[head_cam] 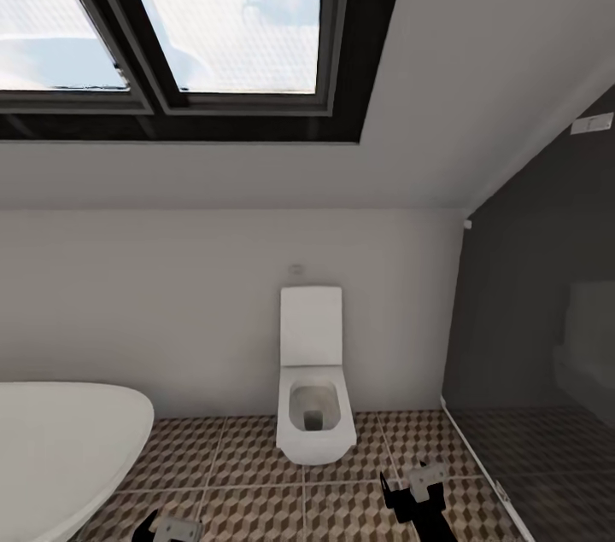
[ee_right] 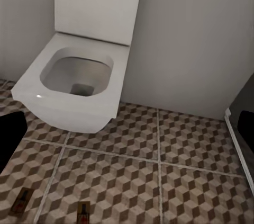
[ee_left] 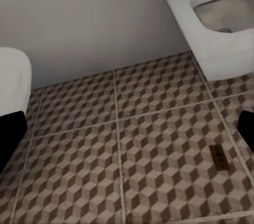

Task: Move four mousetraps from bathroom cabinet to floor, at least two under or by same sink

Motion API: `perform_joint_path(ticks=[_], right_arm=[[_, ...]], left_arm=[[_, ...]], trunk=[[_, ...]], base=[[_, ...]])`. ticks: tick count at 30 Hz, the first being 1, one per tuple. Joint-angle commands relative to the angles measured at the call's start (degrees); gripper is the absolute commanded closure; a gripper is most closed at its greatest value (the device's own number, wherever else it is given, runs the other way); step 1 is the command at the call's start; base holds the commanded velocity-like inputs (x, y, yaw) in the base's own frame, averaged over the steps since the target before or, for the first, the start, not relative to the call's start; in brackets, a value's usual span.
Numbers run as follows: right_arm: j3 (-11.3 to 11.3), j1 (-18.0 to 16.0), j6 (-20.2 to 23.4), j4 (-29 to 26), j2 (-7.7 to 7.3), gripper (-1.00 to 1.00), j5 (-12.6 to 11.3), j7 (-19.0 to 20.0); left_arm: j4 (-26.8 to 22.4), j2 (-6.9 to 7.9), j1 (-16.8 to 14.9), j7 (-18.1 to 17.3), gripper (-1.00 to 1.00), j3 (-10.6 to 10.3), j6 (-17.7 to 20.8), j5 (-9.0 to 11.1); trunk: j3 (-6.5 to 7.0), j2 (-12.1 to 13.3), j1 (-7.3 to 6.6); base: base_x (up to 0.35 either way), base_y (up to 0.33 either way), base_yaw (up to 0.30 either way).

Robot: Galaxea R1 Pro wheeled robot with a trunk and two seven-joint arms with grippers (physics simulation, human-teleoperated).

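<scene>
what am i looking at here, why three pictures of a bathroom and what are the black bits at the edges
These are a simulator's renders from one wheeled robot with two arms. The big picture comes from a camera on its head, looking over a toilet, a bathtub and the patterned floor. The dark shapes at the bottom are its left tool and right tool.

The other two come from cameras near each tool, looking along its fingers; the black bits at the edges are those fingers, spread apart, holding nothing.

On the floor lie small wooden mousetraps: one in the left wrist view, two in the right wrist view.
</scene>
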Motion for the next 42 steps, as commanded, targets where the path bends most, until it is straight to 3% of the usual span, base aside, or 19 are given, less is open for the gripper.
perform_joint_path(ticks=[1, 26, 42], right_arm=[[0.51, 0.00, -0.07, -0.01, 0.00, -1.00, -0.28, -0.28], [0.50, 0.00, -0.07, -0.01, 0.00, -1.00, -0.27, -0.22], [0.47, 0.00, -0.15, -0.01, -0.02, -1.00, -0.27, -0.36]], left_arm=[[0.12, -0.06, -0.03, 0.34, -1.00, -0.49, -0.18, 0.04], [0.12, -0.37, 0.00, 0.36, -1.00, -0.48, -0.18, 0.04], [0.29, -0.94, 0.06, 0.30, -1.00, -0.48, -0.27, 0.03]], trunk=[[0.07, 0.38, -0.21], [2.31, 10.41, -5.70], [1.73, 10.41, -5.70]], base=[[0.000, 0.000, 0.000], [0.000, 0.000, 0.000], [0.000, 0.000, 0.000]])
